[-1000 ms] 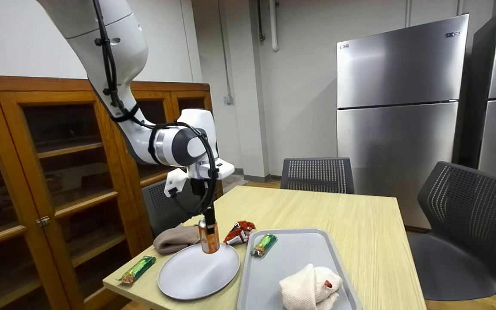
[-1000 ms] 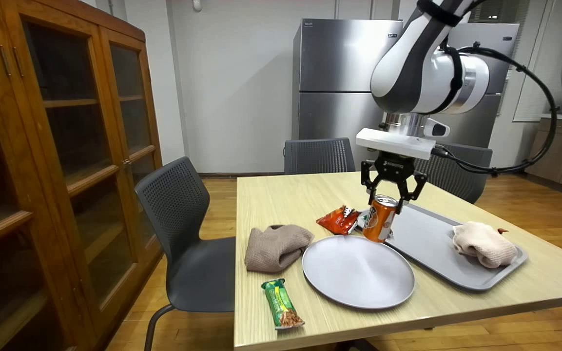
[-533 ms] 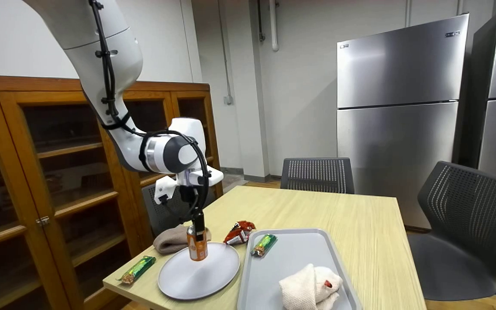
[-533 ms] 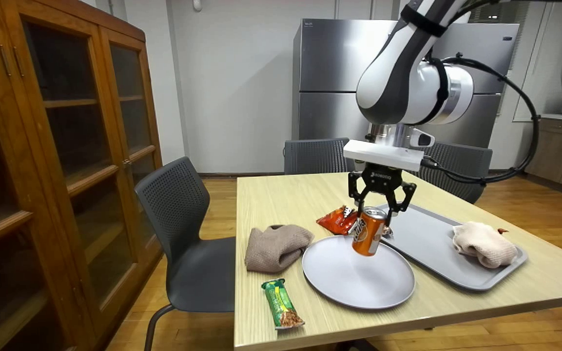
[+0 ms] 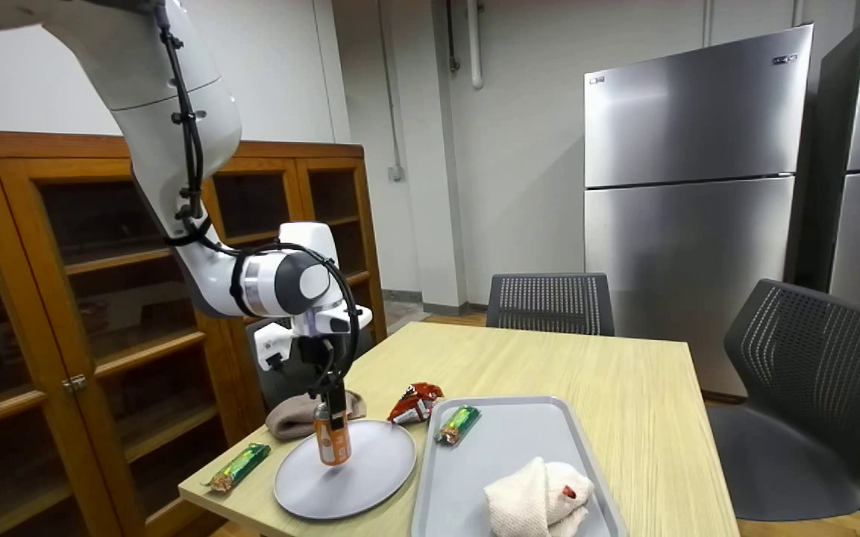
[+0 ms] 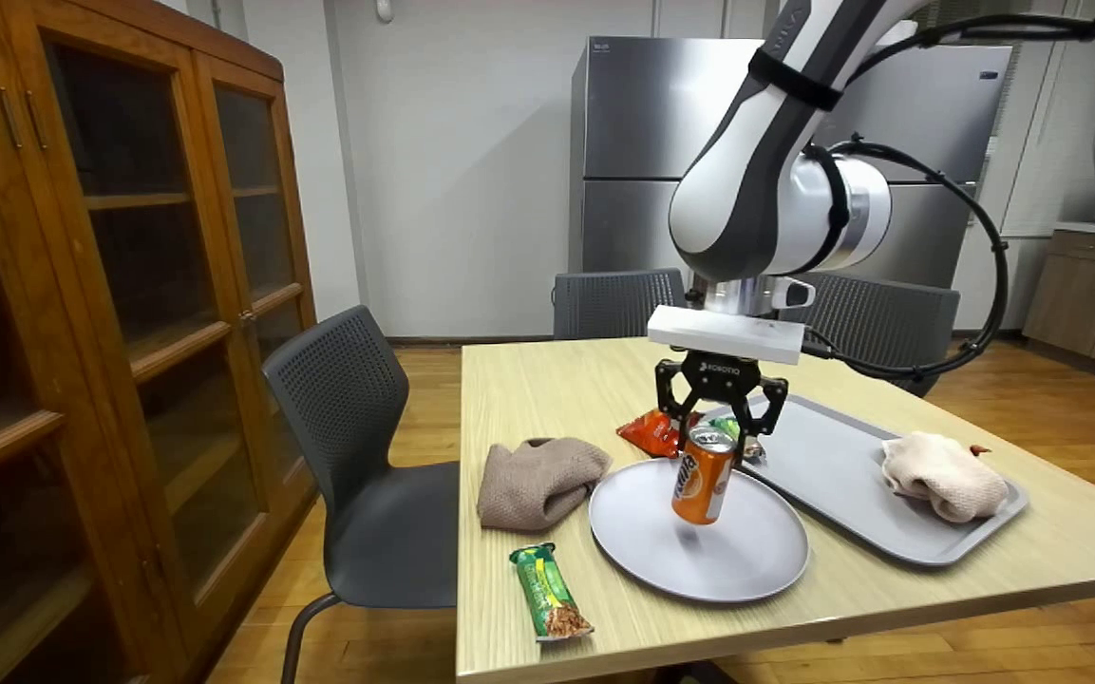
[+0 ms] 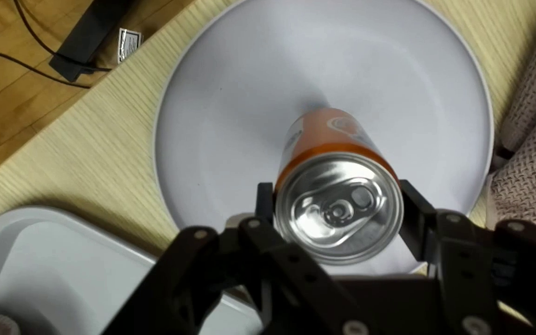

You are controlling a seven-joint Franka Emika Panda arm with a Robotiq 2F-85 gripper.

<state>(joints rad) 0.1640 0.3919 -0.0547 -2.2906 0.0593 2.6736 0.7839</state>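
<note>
We see a pale wood tabletop point(image 6: 547, 389) with thin stripes, and a shiny wood floor point(image 6: 433, 399) below it. Around it we spot dark gray chairs point(image 6: 390, 532), a brown cabinet point(image 6: 167, 313) with glass doors, and tall silver fridges point(image 5: 691, 239) near a light wall point(image 6: 471, 209). The claw point(image 6: 710, 446) holds a can point(image 6: 702, 484), pinching it from both sides. The can is bright orange, with big letters on its side and a shiny silver top with a pull tab. It hangs just above the middle of a round gray plate point(image 6: 746, 565). We can see its silver top pointing up to the claw, and its bottom pointing down at the plate. The long way of the can goes up and down, leaning a little.
</note>
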